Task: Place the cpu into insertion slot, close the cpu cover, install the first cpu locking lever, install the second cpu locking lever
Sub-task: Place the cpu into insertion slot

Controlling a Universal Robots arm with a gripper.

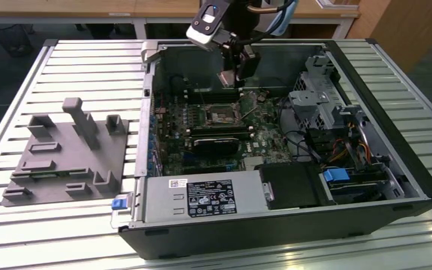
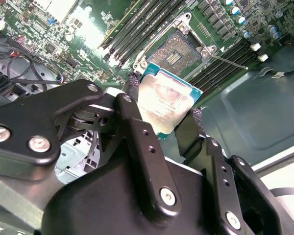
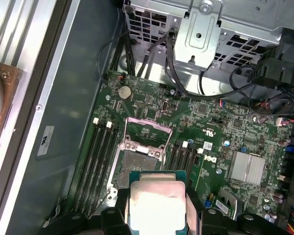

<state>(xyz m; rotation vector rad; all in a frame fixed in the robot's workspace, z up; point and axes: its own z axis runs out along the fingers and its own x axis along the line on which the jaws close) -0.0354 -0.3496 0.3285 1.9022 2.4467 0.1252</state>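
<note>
- In the second wrist view the gripper (image 2: 161,115) clamps the cpu (image 2: 170,98) by two opposite edges. The chip is light and stiff but likely fragile underneath, so the edges are the hold.
- Beyond it, the insertion slot (image 2: 175,51) waits bare, well apart from the chip.
- Farther on, the cpu cover (image 3: 147,131) appears swung open.

In the exterior view, the robot arm (image 1: 238,17) is cut off by the picture's edge at twelve o'clock from the computer case (image 1: 276,225). The cpu (image 1: 226,79) is a small pale patch, its clamped edges hidden by the gripper (image 1: 233,79). At six o'clock from it, the insertion slot (image 1: 220,114) is too small to make out its contacts.

In the second wrist view, black fingers (image 2: 137,132) cover two cpu sides.

In the first wrist view, the picture's edge cuts the cpu, which hides the slot's near rim. A brownish object (image 3: 0,107) at the edge cannot be identified.
</note>
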